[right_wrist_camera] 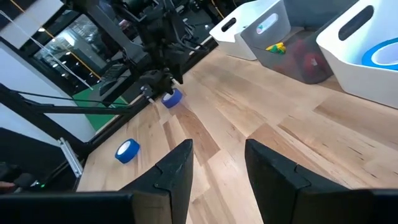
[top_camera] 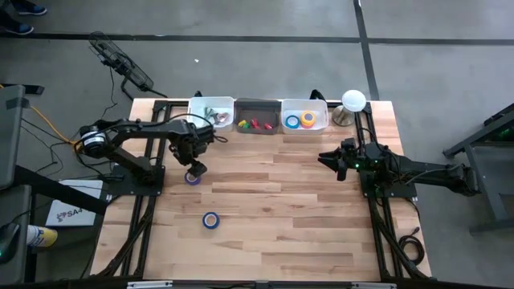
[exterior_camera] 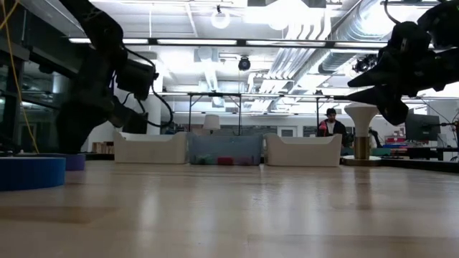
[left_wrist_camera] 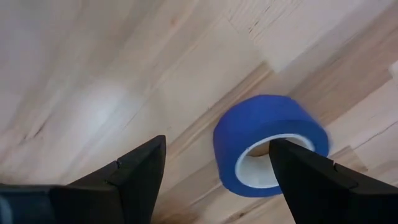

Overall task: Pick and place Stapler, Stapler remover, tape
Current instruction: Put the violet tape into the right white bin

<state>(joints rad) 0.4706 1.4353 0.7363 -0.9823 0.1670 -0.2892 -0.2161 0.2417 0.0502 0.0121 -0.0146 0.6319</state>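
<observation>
On the desk's (top_camera: 273,209) left side, the left gripper (top_camera: 193,169) hovers with fingers (left_wrist_camera: 134,171) apart over a purple-blue tape roll (top_camera: 193,177), a second blue roll (top_camera: 210,220) lying nearer, while the right gripper (top_camera: 331,158) waits open at right.

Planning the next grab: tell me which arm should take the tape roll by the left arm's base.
Left. The left gripper hovers open right over that blue tape roll, one finger beside it. The right gripper waits across the table, far away.
</observation>
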